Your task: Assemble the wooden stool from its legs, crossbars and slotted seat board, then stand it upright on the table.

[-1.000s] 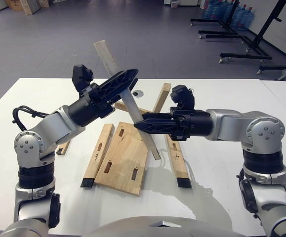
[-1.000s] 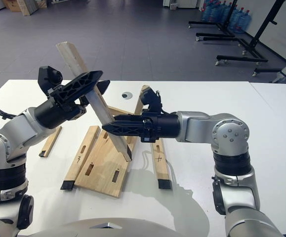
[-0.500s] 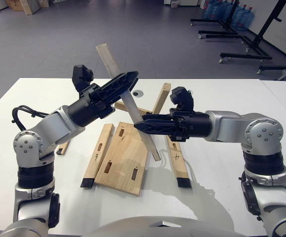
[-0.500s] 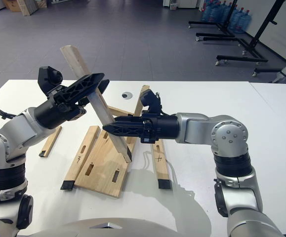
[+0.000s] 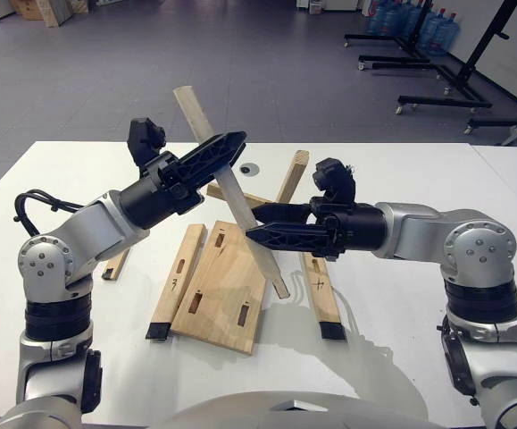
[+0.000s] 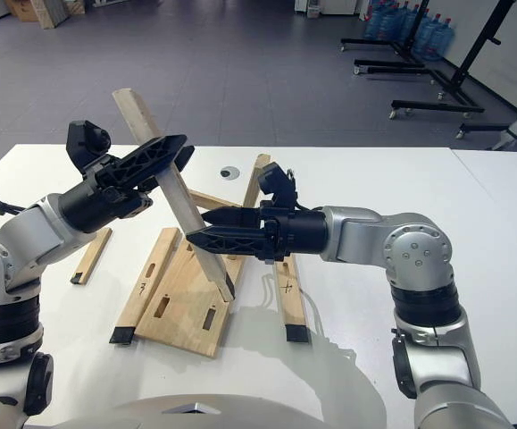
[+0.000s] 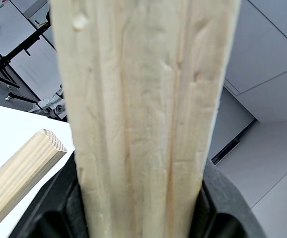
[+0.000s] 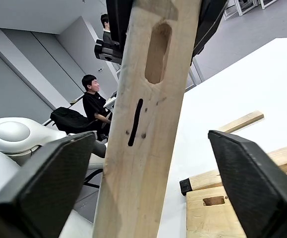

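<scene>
clamping a wooden leg (image 5: 195, 109) in the closed left end effector (image 5: 222, 159), holding it tilted, low end by the slotted seat board (image 5: 222, 299) lying flat on the table (image 5: 392, 295). straddling its lower part with the wide-spread right end effector (image 5: 256, 222), fingers clear of the wood.

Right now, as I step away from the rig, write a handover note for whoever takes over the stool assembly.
Left end effector: shut on one stool leg, held tilted over the seat board.
Right end effector: open around that leg's lower part, not gripping.
Seat board lies flat on the table, one slot filled by an upright leg; another leg lies flat on its left, one more on its right.
Done: one leg joined to the seat board.
Left: the remaining joints, then stand the stool upright.
</scene>
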Robot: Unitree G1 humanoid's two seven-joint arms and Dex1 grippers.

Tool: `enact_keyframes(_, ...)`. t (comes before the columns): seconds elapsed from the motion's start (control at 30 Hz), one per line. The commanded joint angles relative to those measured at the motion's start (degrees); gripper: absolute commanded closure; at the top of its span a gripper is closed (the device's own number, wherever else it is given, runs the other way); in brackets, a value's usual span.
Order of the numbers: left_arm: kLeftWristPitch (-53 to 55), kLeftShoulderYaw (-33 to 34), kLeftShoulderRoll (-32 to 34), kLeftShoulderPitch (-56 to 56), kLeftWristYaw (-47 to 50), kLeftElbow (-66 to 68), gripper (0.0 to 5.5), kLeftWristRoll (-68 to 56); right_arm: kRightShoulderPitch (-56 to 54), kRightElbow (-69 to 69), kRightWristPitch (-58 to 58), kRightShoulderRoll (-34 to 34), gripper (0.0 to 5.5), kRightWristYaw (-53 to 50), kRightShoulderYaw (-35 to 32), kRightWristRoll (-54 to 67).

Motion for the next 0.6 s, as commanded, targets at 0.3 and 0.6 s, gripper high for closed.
enact_keyframes(0.3,-2.99,1.81,4.55,1.65,-0.01,-0.34,3.48,4.73,2.71,-0.42,0.60,-9.31,0.10,4.13,-7.32,2.54)
enact_keyframes(0.6,-3.17,6.97,9.09,1.83,-5.87,2.44,3.48,10.96,16.17,-11.50,-9.34,-22.26,0.10,23.70,-1.60,-26.39)
